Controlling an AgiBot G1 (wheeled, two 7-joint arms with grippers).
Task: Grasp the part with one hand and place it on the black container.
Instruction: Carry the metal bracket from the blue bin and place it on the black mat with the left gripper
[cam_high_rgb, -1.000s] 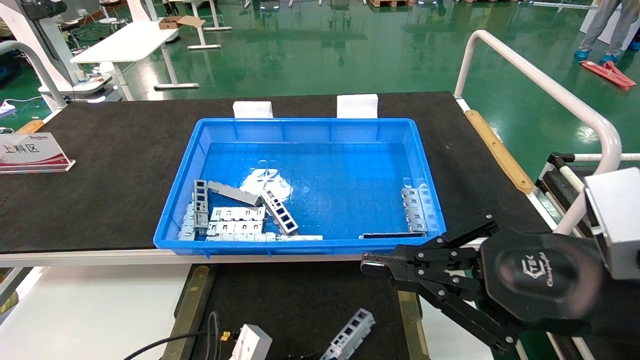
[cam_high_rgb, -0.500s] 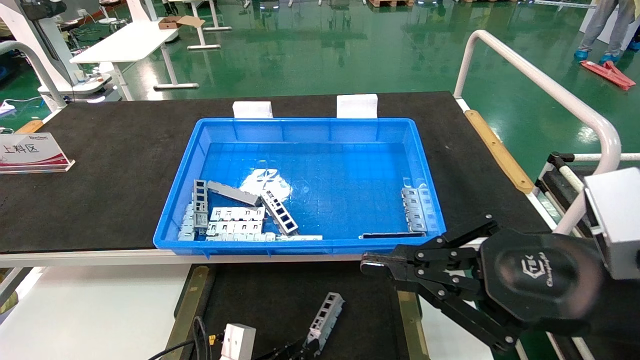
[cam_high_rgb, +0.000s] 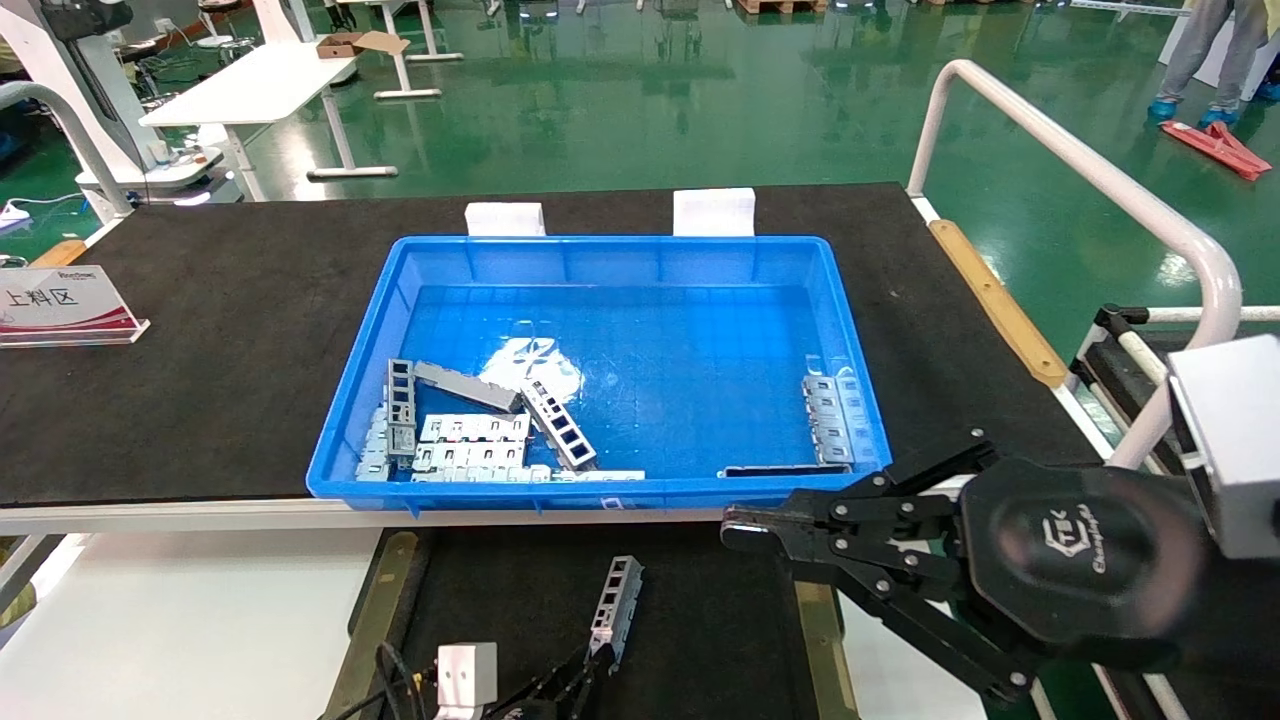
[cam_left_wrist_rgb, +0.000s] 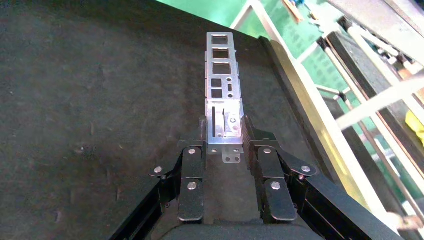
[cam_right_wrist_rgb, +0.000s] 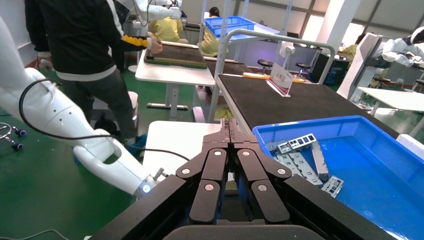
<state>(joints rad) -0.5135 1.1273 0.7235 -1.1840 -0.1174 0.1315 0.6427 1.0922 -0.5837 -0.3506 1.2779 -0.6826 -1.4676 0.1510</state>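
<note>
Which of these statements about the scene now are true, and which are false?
1. The left gripper holds the part by one end. True.
2. The part already lies flat in the blue bin. False: it is held over the black container.
3. The right gripper has its fingers closed and empty. True.
4. The blue bin holds no metal pieces. False: several lie inside.
</note>
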